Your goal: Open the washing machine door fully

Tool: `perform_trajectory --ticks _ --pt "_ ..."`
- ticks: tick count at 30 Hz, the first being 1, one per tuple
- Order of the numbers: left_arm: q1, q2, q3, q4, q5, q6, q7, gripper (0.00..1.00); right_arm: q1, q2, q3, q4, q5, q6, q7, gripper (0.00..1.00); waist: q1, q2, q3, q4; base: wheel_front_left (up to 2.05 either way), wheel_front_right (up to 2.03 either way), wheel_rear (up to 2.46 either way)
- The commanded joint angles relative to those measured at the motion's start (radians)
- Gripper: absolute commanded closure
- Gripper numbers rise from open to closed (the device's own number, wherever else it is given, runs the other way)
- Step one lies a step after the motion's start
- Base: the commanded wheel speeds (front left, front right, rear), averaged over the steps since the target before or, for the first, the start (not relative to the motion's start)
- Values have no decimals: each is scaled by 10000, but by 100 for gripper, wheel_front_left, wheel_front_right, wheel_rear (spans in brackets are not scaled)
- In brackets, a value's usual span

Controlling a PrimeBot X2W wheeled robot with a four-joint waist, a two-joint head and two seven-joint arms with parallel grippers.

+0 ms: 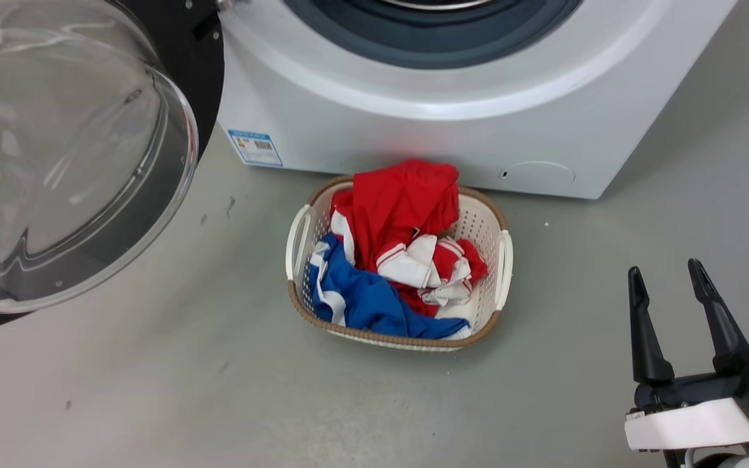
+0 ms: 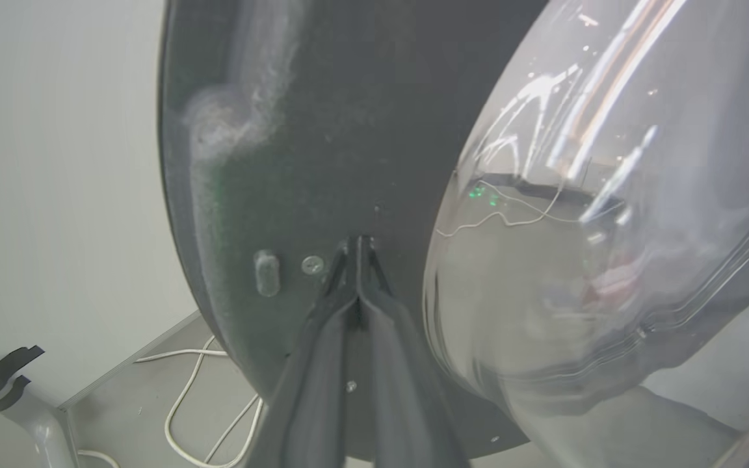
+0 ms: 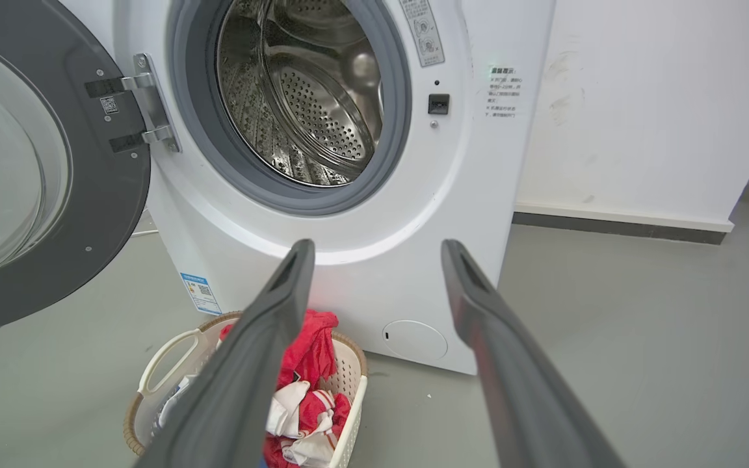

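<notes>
Left wrist view: left end effector (image 2: pixel 356 250) touches washing machine door (image 2: pixel 322 130).

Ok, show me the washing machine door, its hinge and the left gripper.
washing machine door (image 3: pixel 111 195): right wrist view, dark inner frame.
hinge (image 3: pixel 153 104): right wrist view, metal plate.
left gripper (image 2: pixel 356 248): left wrist view, midway between its tips.

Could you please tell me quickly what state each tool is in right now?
Left tool: closed, holding nothing, tips at the washing machine door.
Right tool: open, empty.
</notes>
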Motion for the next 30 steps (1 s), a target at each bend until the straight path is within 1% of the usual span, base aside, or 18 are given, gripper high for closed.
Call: perform_trajectory --ticks 1,4,5,6,7,8,14,20,24,30 --pt "154 -80 63 -114 38 -66 22 100 88 17 -20 -8 55 -2 -26 0 0 -1 -220 -68 0 0 0" --pt "438 -278 215 -690 295 -188 22 100 185 18 -57 -12 136 -2 -26 0 0 -1 -533 -97 0 0 0" --pt "503 -369 245 -918 372 -222 22 92 227 17 -74 0 162 -2 -26 0 0 -1 -639 -99 0 0 0" --pt "562 -477 273 -1157 416 -240 22 64 265 18 -86 7 192 -2 -26 0 0 -1 -731 -99 0 0 0" --pt "628 -555 306 -1443 479 -284 22 6 303 18 -93 17 216 -2 -26 0 0 -1 -836 -100 0 0 0" --pt "701 -603 318 -1722 569 -301 22 0 339 18 -92 13 226 -2 -26 0 0 -1 -921 -105 0 0 0" --pt "995 -947 -7 -3365 1116 -404 24 0 575 17 -109 48 340 -2 -26 0 0 -1 -1406 -114 0 0 0" --pt "1126 -1268 -803 -4580 1338 -446 22 0 683 17 -75 16 443 -2 -25 0 0 -1 -1688 -229 0 0 0" --pt "1211 -1502 -1552 -5169 1390 -456 24 0 681 17 -99 -69 516 -2 -25 0 0 -1 -1835 -370 0 0 0" --pt "1659 -2228 -2895 -5949 1755 -462 22 0 751 17 -112 -214 572 -2 -24 0 0 -1 -2061 -645 0 0 0"
